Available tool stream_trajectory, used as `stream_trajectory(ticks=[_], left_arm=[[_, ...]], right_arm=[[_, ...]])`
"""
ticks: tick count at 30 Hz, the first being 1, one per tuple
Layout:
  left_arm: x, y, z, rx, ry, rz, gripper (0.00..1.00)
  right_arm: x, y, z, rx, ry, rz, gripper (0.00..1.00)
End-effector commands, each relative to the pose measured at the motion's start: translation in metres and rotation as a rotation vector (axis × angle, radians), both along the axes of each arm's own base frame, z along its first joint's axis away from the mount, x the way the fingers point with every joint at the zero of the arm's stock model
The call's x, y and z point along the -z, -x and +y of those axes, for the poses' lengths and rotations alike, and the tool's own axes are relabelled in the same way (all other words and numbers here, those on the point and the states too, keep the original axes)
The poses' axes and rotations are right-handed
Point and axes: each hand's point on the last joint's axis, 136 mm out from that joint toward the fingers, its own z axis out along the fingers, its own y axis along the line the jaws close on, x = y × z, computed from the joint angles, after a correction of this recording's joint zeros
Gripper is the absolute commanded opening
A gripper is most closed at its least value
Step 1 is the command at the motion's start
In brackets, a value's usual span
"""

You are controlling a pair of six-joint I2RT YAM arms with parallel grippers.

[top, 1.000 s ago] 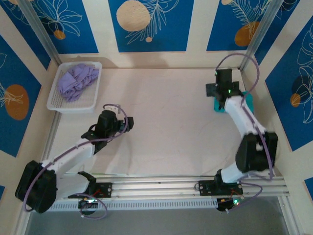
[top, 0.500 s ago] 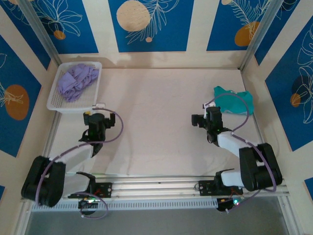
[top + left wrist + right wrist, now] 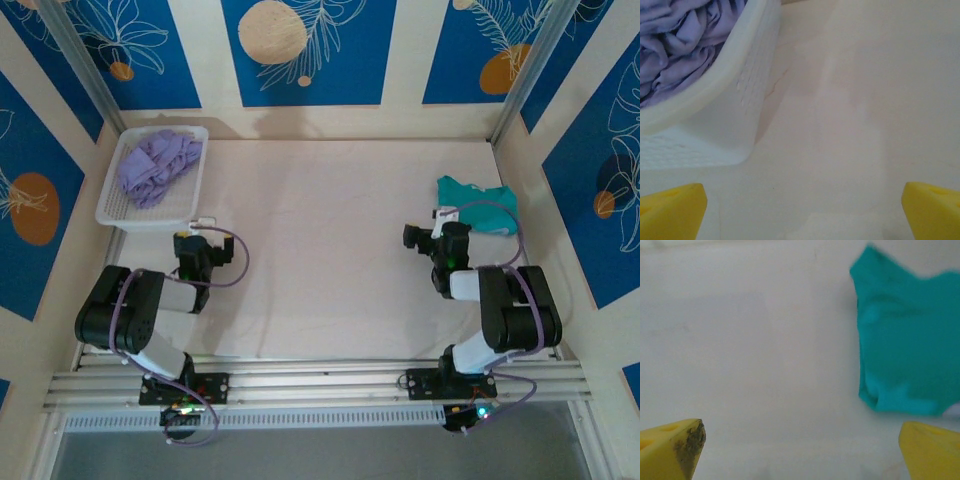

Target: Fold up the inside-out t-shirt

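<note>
- Table [image 3: 330, 250]: pale cover, with nothing lying between the two arms.
- Left arm [image 3: 130, 310] and right arm [image 3: 505, 310]: both are folded low and tucked near their bases. You can read that as a rest pose, not a reach.
- Basket [image 3: 150, 215]: white plastic, in the far left corner, just ahead of the left jaws. Its near wall looms in the left wrist view, so any forward push on that side meets plastic first.
- The inside-out t-shirt [image 3: 482, 195]: teal, on the table at the far right, close to the side wall. It is ahead and to the right of the right jaws and touches neither finger. It lies as a small compact packet (no print shows, so you cannot tell which face is outward). My judgement is that the fold is largely done and the shirt is parked there to keep the middle free.
- Lavender garment [image 3: 155, 165]: crumpled inside the basket, and not yours to handle.
- Left jaws: spread wide, nothing between them.
- Right jaws: spread wide too, empty, with the yellow tips at the lower corners of the wrist view.
</note>
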Motion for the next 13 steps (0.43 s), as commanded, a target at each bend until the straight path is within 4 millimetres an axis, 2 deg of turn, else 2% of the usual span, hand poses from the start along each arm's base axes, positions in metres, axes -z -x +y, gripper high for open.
stream_trajectory(ticks=[1,13], left_arm=[[-0.0213,-0.0089,-0.0034,0.030,0.020,-0.091,1.00],[-0.0202,-0.0093,-0.0005,0.010,0.021,-0.082,1.00]], right_arm=[[-0.0251,-0.0101,0.0111,-0.047,-0.019,-0.112,0.99],[-0.0244,-0.0101,0.0130,-0.058,-0.019,-0.107,0.99]])
